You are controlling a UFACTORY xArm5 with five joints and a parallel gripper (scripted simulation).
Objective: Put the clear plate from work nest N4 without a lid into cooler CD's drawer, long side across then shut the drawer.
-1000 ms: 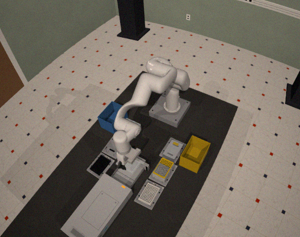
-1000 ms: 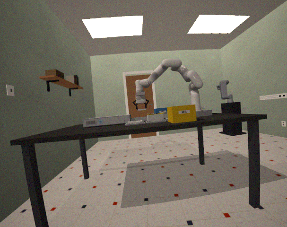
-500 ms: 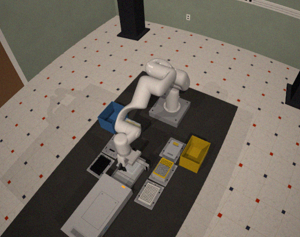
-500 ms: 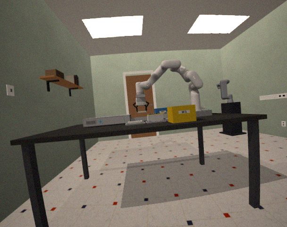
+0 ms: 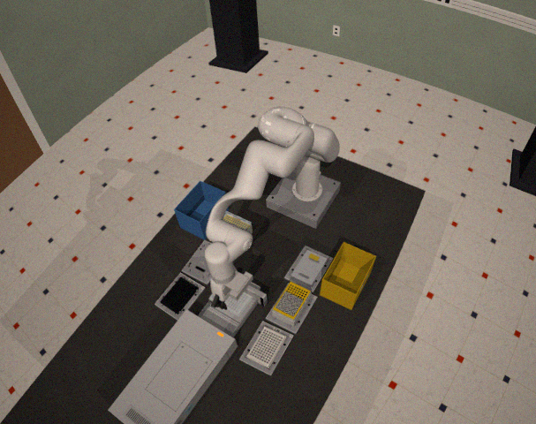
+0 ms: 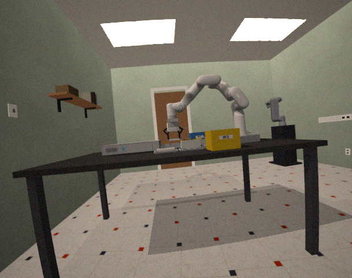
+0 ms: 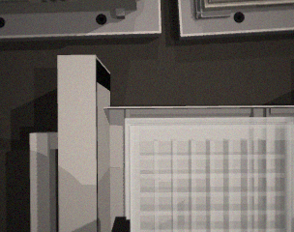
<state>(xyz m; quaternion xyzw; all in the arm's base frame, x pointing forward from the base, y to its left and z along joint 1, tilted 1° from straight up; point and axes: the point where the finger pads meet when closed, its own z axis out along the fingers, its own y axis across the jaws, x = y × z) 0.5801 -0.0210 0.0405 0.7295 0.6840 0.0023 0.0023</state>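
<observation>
My gripper [image 5: 220, 301] is shut on the clear plate [image 5: 240, 303] and holds it flat, just above the open drawer [image 5: 226, 317] of the cooler CD [image 5: 177, 369]. In the wrist view the clear plate [image 7: 210, 176] shows a faint grid and lies inside the drawer's rim [image 7: 200, 110], with its long side across the drawer. A pale upright block [image 7: 76, 145] stands at the drawer's outer end. CD's lamp [image 5: 220, 334] glows orange. From the side, the gripper [image 6: 173, 132] hangs low over the bench by the cooler [image 6: 129, 147].
A black plate [image 5: 178, 295] sits in a nest left of the drawer. A yellow plate [image 5: 291, 299] and a white plate [image 5: 266, 346] sit in nests to its right. A yellow bin [image 5: 347, 274] and a blue bin [image 5: 197, 214] stand further back.
</observation>
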